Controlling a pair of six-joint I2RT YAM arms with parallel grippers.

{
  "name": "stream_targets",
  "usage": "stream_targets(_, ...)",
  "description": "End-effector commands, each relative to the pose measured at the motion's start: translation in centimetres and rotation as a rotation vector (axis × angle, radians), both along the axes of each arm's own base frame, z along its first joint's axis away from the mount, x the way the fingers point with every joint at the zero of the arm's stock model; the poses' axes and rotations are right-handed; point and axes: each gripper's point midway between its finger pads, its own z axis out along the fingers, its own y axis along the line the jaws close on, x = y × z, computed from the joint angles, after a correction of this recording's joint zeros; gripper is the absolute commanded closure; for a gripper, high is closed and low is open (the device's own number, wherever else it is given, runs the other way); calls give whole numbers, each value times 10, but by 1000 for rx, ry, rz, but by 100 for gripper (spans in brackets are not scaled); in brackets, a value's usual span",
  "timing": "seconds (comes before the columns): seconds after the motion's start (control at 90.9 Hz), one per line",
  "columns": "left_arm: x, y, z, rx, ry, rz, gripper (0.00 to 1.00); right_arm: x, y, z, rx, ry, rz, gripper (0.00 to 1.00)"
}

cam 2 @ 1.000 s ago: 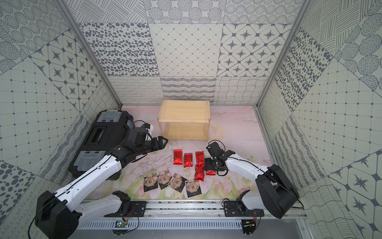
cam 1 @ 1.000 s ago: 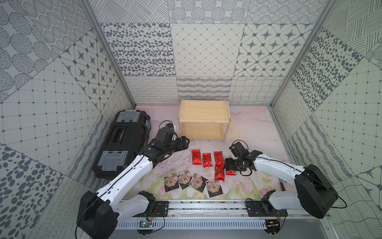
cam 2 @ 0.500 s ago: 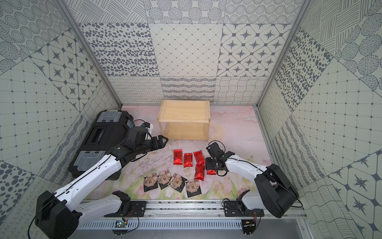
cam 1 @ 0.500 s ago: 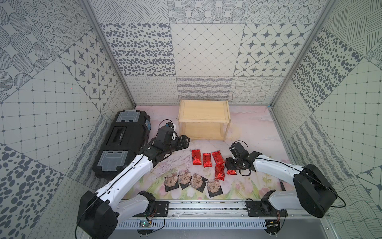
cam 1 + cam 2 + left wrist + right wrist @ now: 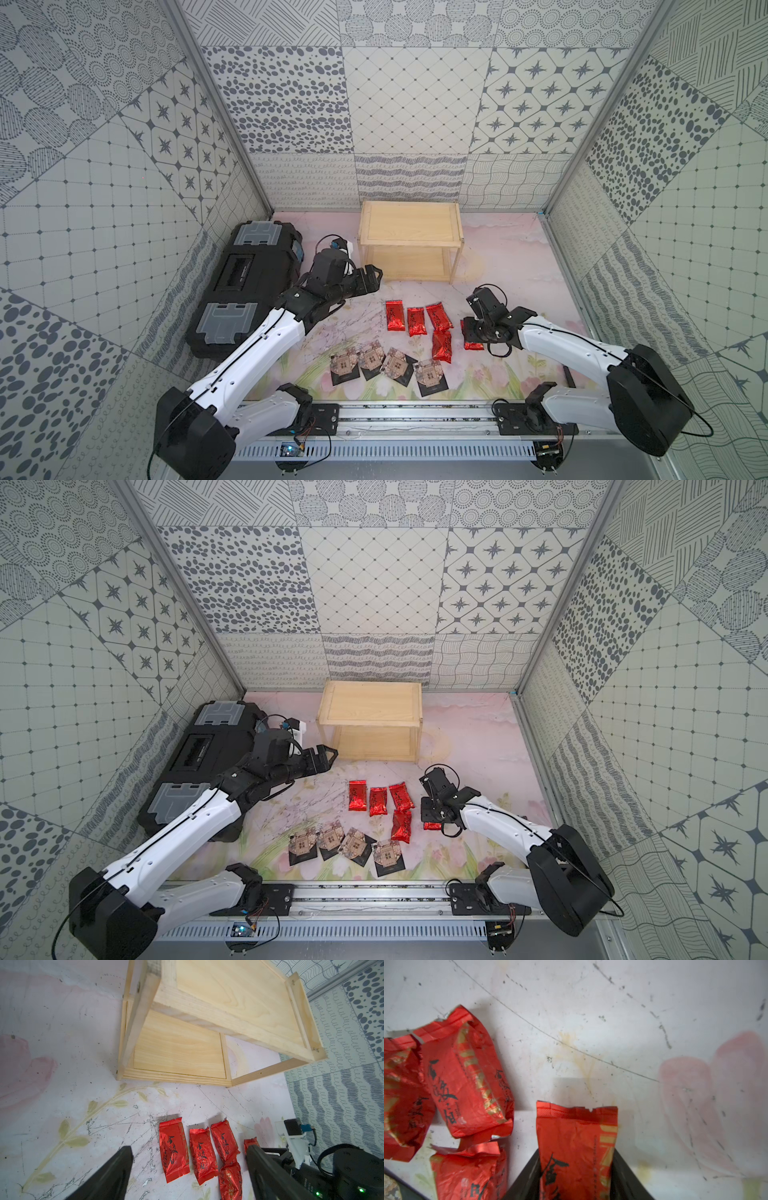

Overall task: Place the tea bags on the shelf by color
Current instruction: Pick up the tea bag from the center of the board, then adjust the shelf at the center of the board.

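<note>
Right gripper (image 5: 576,1150) brackets a red foil sachet (image 5: 575,1126) across its narrow width on the table (image 5: 591,1022) — firm clamp not confirmable — likely for transfer to the wooden shelf (image 5: 411,243), near which the left gripper (image 5: 372,277) hovers, jaws spread wide

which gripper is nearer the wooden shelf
Left. The left gripper is beside the wooden shelf; the right gripper is farther off, around a red tea bag.
</note>
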Motion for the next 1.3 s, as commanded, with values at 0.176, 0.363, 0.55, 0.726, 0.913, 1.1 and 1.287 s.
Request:
stream_targets(0.176, -1, 14, 54, 17, -112, 28, 6, 35, -21, 77, 26, -192, -74, 51)
stream_targets(0.363, 9, 23, 105, -36, -207, 55, 4, 76, -21, 162, 43, -362, -74, 52)
stream_targets(0.55, 42, 37, 128, -4, -243, 110, 3, 127, -6, 238, 40, -496, -32, 52)
stream_targets(0.726, 84, 42, 114, -17, -199, 142, 3, 177, 30, 282, 79, -579, 34, 52)
stream_targets(0.913, 109, 41, 99, -40, -153, 149, 4, 221, 75, 280, 99, -584, 108, 52)
stream_targets(1.1, 117, 37, 85, -34, -122, 137, 4, 251, 91, 255, 82, -549, 123, 51)
stream_targets(1.287, 124, 38, 73, -9, -106, 139, 4, 262, 93, 241, 69, -529, 110, 48)
